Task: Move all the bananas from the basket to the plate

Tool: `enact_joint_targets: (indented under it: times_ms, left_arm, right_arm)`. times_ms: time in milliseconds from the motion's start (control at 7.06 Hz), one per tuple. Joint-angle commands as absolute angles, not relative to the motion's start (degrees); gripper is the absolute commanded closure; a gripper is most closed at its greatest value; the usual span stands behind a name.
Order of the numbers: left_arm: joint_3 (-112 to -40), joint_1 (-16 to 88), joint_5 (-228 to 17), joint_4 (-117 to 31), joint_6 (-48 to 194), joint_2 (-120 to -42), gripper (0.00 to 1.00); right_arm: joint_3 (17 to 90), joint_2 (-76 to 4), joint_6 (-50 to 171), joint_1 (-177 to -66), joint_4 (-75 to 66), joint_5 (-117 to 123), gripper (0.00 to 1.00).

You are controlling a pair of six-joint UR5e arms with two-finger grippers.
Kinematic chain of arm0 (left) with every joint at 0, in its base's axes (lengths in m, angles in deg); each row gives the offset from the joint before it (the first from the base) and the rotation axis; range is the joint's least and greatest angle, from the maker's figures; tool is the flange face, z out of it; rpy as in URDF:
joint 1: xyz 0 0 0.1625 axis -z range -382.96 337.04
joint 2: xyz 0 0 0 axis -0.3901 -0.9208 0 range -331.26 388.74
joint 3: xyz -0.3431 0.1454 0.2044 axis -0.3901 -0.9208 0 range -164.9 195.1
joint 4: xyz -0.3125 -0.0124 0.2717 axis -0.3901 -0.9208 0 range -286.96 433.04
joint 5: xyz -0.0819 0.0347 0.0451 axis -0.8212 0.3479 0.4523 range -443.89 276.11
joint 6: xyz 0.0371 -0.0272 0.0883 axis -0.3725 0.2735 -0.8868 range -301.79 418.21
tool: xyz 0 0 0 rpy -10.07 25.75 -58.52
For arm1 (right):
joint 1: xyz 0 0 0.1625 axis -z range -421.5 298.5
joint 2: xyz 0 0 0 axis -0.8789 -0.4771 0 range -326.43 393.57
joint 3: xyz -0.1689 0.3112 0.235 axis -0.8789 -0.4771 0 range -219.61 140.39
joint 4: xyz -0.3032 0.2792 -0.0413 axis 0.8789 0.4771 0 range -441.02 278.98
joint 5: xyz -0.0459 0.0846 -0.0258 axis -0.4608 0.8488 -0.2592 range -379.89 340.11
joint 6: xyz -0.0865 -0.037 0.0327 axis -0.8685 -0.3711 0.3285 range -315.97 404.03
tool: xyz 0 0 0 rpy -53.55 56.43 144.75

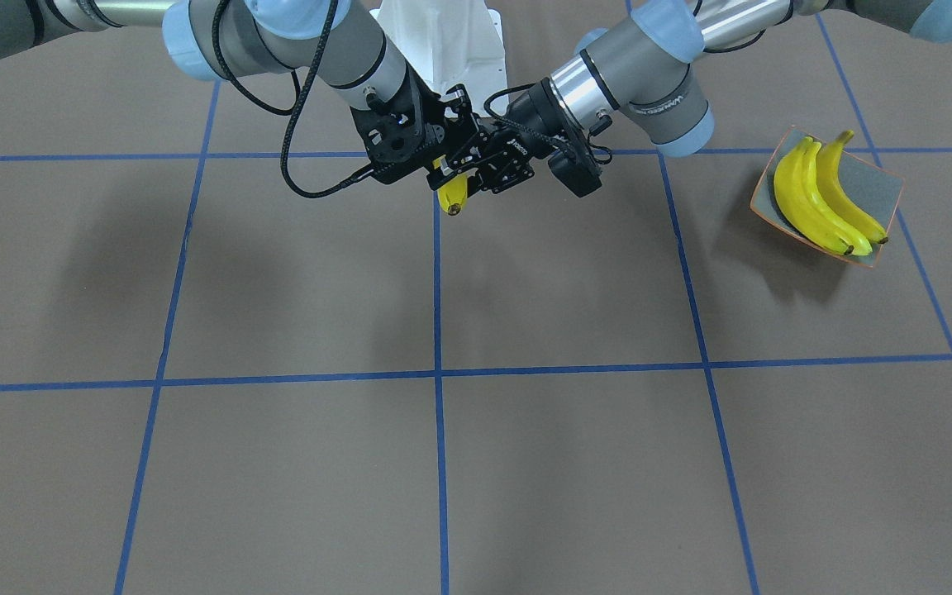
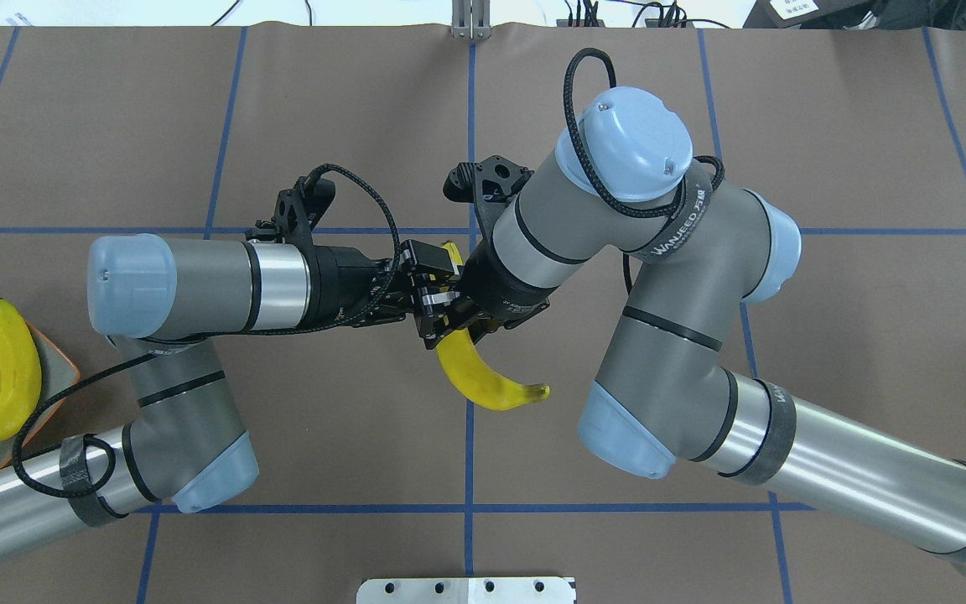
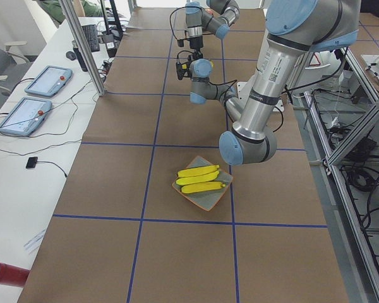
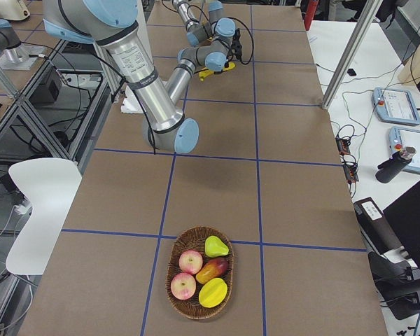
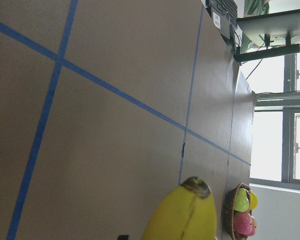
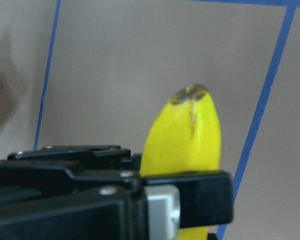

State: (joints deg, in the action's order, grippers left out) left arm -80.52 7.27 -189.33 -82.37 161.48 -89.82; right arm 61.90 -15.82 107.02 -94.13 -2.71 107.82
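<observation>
One banana (image 2: 487,382) hangs in mid-air over the table's middle, and both grippers meet on it. My right gripper (image 2: 462,323) is shut on its middle. My left gripper (image 2: 437,289) comes in from the side with a finger on either face of the banana's upper part, closing on it; the right wrist view shows a left finger (image 6: 190,197) across the banana (image 6: 182,140). The front view shows only its dark-tipped end (image 1: 453,198) below the grippers. Three more bananas (image 1: 815,198) lie side by side on the grey, orange-rimmed plate (image 1: 885,178). The basket (image 4: 171,269) stands at the table's right end.
The wicker basket holds two red apples (image 4: 190,262), a green pear and other fruit. The plate (image 2: 59,369) sits by the left arm's base. Blue tape lines grid the brown table. Teach pendants and cables lie on side benches beyond the table's edge.
</observation>
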Motion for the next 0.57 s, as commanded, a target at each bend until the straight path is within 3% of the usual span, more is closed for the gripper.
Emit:
enact_joint_targets:
  times_ms: [0, 142, 283, 425]
  left_arm:
    - [-80.44, 7.28, -189.53, -82.52, 161.48, -89.74, 1.0]
    - [-80.52, 7.36, -192.75, -82.43, 161.48, -89.73, 1.0]
    - [-80.7, 7.45, -194.44, -82.35, 161.48, -89.73, 1.0]
    - [-80.7, 7.45, -194.54, -82.43, 161.48, -89.65, 1.0]
  right_arm:
    - [61.81, -16.0, 107.04, -94.11, -2.71, 107.99, 1.0]
    - [61.81, -16.09, 107.04, -94.2, -2.71, 108.95, 0.37]
    - [61.81, -16.09, 107.65, -94.2, -2.71, 109.05, 0.02]
    - [61.81, -16.0, 110.44, -94.2, -2.71, 109.14, 0.01]
